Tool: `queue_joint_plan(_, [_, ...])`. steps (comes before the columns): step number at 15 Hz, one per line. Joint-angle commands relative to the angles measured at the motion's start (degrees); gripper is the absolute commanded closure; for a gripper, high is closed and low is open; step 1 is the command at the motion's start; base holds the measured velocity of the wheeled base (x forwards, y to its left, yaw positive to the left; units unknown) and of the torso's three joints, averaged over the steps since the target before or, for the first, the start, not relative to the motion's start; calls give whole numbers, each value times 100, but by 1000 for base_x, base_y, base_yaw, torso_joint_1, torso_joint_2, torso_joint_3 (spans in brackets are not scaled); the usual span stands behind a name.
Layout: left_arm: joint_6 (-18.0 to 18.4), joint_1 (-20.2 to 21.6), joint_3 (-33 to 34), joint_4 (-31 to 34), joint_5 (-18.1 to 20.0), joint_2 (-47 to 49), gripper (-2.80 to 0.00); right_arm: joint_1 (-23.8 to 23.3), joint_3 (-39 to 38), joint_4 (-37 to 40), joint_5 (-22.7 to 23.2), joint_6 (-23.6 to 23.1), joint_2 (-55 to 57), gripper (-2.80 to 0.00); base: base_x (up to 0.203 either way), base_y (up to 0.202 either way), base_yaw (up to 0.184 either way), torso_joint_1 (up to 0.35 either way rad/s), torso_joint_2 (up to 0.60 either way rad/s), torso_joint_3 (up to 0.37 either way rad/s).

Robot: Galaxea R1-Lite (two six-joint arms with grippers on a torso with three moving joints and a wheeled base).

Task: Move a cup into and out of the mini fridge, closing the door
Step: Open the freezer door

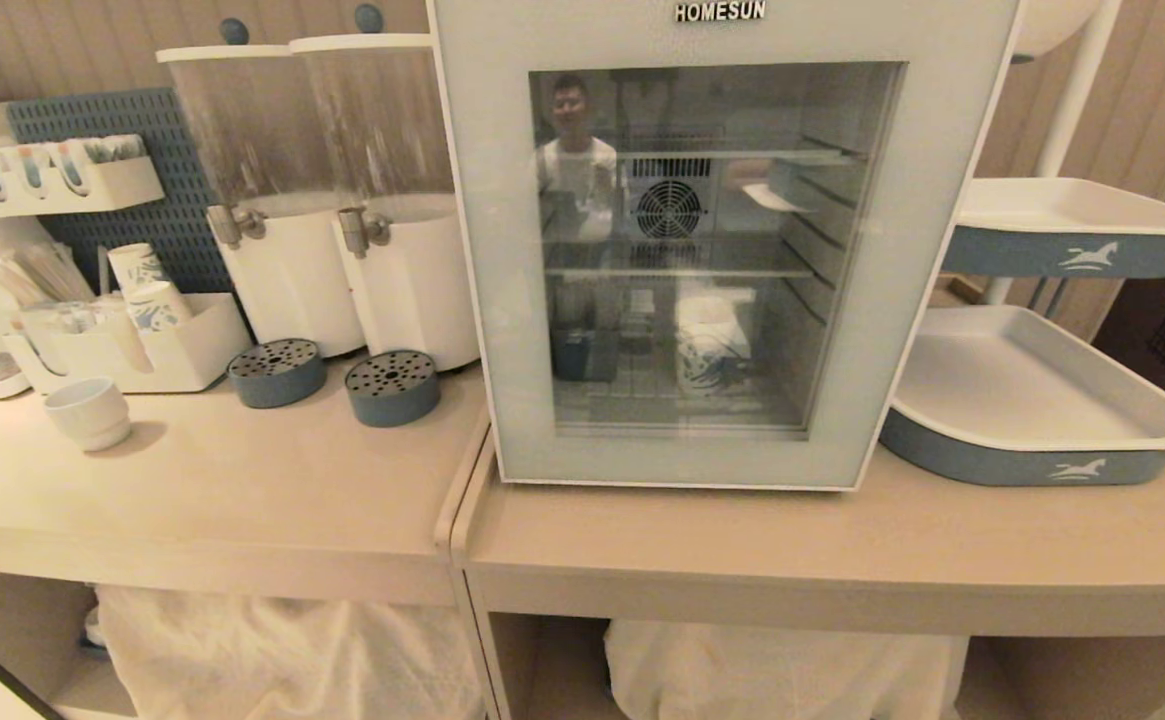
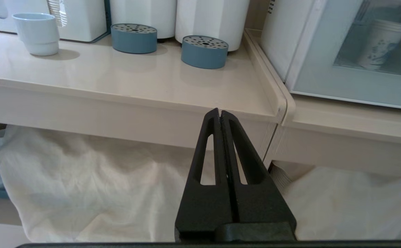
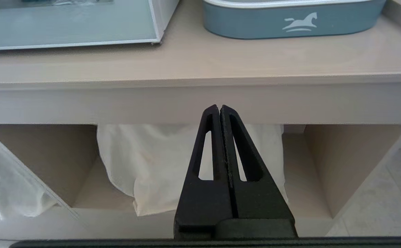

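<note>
The white mini fridge [image 1: 712,470] stands on the counter with its glass door [image 1: 502,250] closed. Behind the glass, on the fridge floor, stands the white cup [image 1: 710,345] with blue print, seen too as the cup [image 2: 381,43] in the left wrist view. My left gripper [image 2: 219,112] is shut and empty, held low in front of the counter edge, left of the fridge. Below the counter front, to the right of the fridge, my right gripper [image 3: 219,107] is shut and empty. Neither arm shows in the head view.
Two white drink dispensers [image 1: 342,200] with blue drip trays [image 1: 392,388] stand left of the fridge. A white handle-less cup [image 1: 89,412] and an organiser with paper cups [image 1: 157,305] sit further left. Blue-and-white trays [image 1: 1032,400] are on the right. White cloth [image 1: 282,650] fills the shelves below.
</note>
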State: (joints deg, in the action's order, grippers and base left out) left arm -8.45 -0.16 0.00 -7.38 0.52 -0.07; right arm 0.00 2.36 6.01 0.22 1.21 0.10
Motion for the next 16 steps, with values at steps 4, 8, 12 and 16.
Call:
queue_joint_plan(4, [70, -2, 229, 57, 62, -14, 0, 0, 5, -2, 4, 2, 8, 0, 0, 0, 0, 0, 0, 0])
queue_joint_plan(8, [-165, -2, -1277, 1538, 771, 202, 0, 0, 2, 5, 4, 2, 8, 0, 0, 0, 0, 0, 0, 0])
queue_joint_plan(12, [-576, -888, -3927, 2613, 1566, 1863, 0, 0, 5, 5, 4, 2, 8, 0, 0, 0, 0, 0, 0, 0])
queue_joint_plan(16, [-576, -2709, -4482, 2165, 541, 3328, 0, 0, 1, -3, 4, 20, 8, 0, 0, 0, 0, 0, 0, 0])
